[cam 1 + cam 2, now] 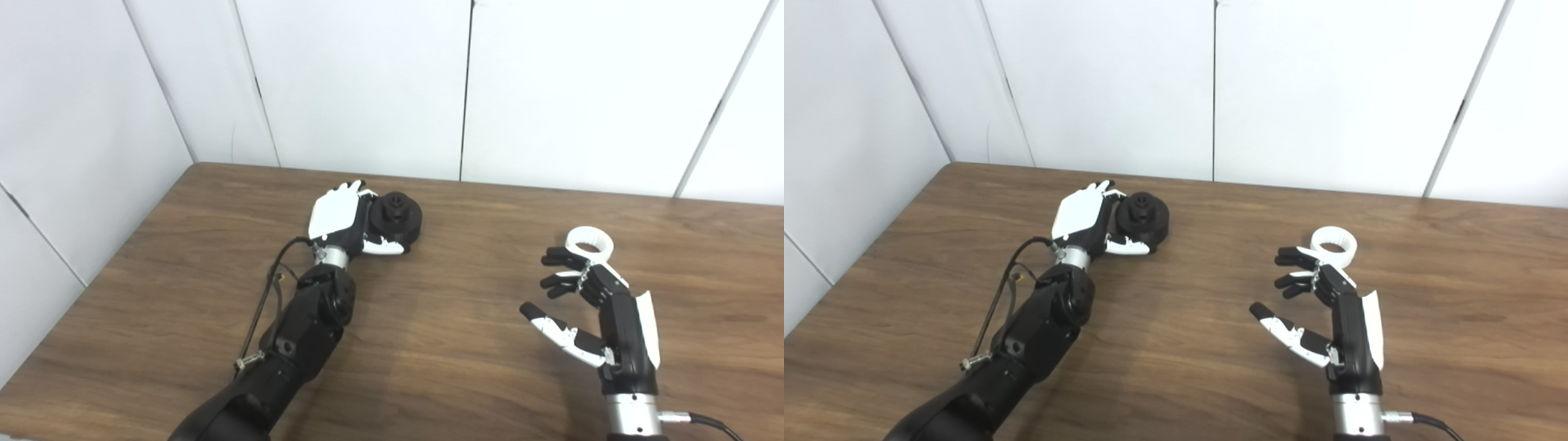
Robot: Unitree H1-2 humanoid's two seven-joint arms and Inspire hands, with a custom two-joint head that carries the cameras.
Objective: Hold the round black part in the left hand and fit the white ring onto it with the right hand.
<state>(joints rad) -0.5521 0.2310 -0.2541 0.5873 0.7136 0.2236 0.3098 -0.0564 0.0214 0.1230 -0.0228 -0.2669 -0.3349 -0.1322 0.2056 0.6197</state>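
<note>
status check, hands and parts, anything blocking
Left hand wrapped on black part, on table. Right hand open, short of white ring. Nothing between.

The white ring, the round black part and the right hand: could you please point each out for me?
white ring point(589, 240): left eye view, near rim.
round black part point(399, 217): left eye view, top face beside the hub.
right hand point(1335, 306): right eye view, palm.

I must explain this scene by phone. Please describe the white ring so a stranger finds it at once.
On the brown wooden table, look to the right side, just beyond the fingertips of the open right hand. There lies the white plastic ring, flat and hollow; the only other loose part is black, at the left hand.
</note>
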